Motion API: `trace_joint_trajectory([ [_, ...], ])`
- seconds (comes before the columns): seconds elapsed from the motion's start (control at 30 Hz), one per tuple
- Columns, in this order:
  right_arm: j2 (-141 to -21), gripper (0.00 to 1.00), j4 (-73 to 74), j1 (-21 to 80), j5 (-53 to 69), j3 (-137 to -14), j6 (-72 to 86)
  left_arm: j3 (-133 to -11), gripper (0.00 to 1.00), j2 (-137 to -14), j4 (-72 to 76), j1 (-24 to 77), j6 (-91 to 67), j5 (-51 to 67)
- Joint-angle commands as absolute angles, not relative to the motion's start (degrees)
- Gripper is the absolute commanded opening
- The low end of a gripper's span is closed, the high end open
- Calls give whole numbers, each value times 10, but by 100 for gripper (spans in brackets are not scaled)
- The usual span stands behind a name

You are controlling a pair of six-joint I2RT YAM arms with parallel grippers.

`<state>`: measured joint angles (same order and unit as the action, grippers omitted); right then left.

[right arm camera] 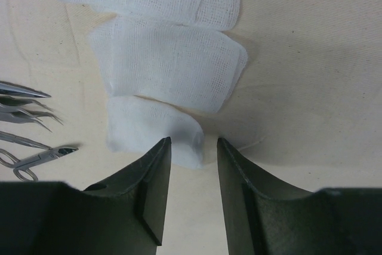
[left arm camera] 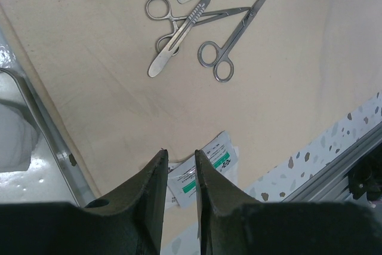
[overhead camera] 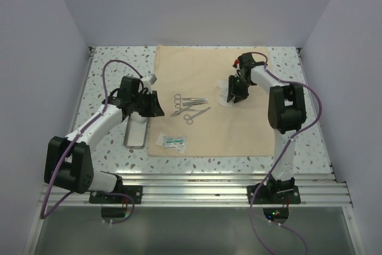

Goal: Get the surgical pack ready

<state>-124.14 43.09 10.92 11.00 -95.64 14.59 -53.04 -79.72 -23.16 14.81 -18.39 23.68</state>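
The surgical pack's beige cloth (overhead camera: 239, 129) lies flat on the table. Several silver scissor-like instruments (overhead camera: 190, 107) (left arm camera: 197, 22) rest near its middle. White gauze squares (overhead camera: 223, 94) (right arm camera: 167, 64) lie overlapped to their right. My right gripper (overhead camera: 234, 97) (right arm camera: 194, 140) hovers low at the near edge of the gauze, open, with nothing between its fingers. My left gripper (overhead camera: 160, 107) (left arm camera: 181, 152) hangs above the cloth's left part, its jaws a narrow gap apart and empty. A small steel tray (overhead camera: 136, 132) (left arm camera: 36, 106) sits beside the cloth's left edge.
Flat white packets with green print (overhead camera: 173, 141) (left arm camera: 222, 158) lie on the cloth's near left corner, below my left fingers. The speckled table is walled on three sides. An aluminium rail (overhead camera: 197, 186) runs along its near edge.
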Motion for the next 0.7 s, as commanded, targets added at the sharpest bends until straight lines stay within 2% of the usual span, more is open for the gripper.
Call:
trace_joint_trajectory([
  [0.0, -1247, 38, 413, 112, 108, -948, 141, -532, 29, -795, -212, 150, -174, 248],
  [0.23, -1248, 18, 419, 117, 108, -958, 139, -528, 29, -795, -207, 150, -178, 249],
  [0.3, -1248, 7, 426, 120, 108, -963, 139, -526, 29, -795, -205, 150, -179, 249],
  [0.37, -1244, 2, 432, 127, 107, -969, 139, -526, 30, -795, -203, 149, -181, 248],
  [0.57, -1214, 0, 444, 157, 134, -999, 147, -521, 46, -794, -197, 147, -185, 249],
  [0.67, -1208, 0, 455, 167, 134, -1028, 152, -519, 50, -792, -197, 147, -185, 250],
])
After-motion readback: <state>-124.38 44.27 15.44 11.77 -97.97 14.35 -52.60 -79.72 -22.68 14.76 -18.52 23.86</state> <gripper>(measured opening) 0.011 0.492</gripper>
